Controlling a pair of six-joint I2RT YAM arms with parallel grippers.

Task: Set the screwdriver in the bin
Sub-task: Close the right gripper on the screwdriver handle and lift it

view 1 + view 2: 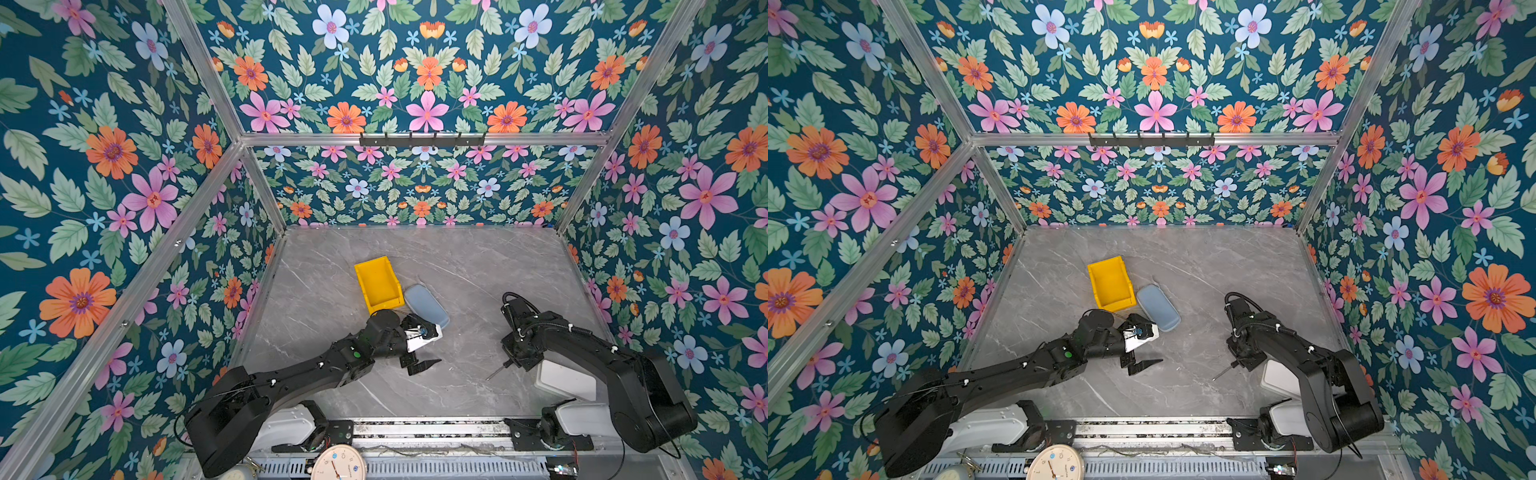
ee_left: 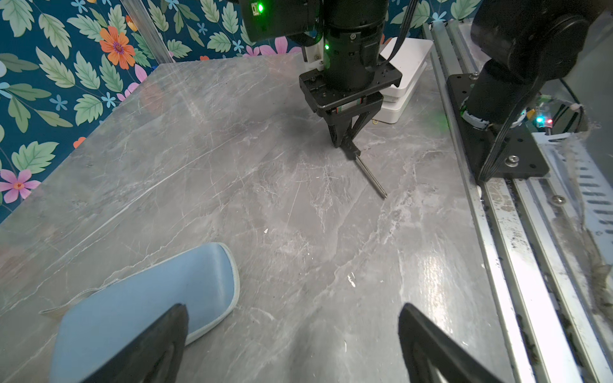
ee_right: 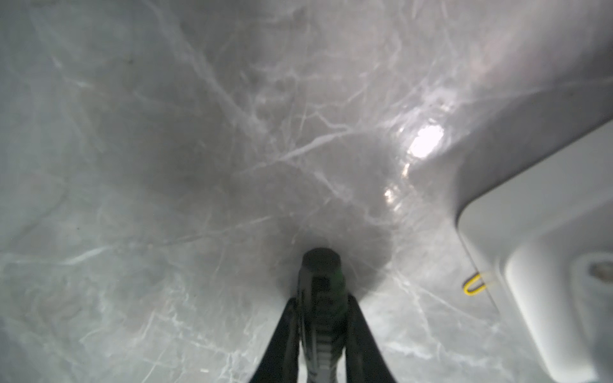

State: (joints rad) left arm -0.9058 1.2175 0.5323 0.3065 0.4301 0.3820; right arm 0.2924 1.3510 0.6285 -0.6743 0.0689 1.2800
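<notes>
Your only readable marks: clock dial [image 1: 338, 464], numerals 10 and 11 legible; its small print too small to read.

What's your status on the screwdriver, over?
Right gripper shut on the screwdriver handle, shaft slanting to the table. Left gripper open, empty. Bin empty. Blue case beside the bin, near the path.

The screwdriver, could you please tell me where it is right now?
In both top views the screwdriver is on the right of the table, its handle clamped in the right gripper, beside the white box.
</notes>
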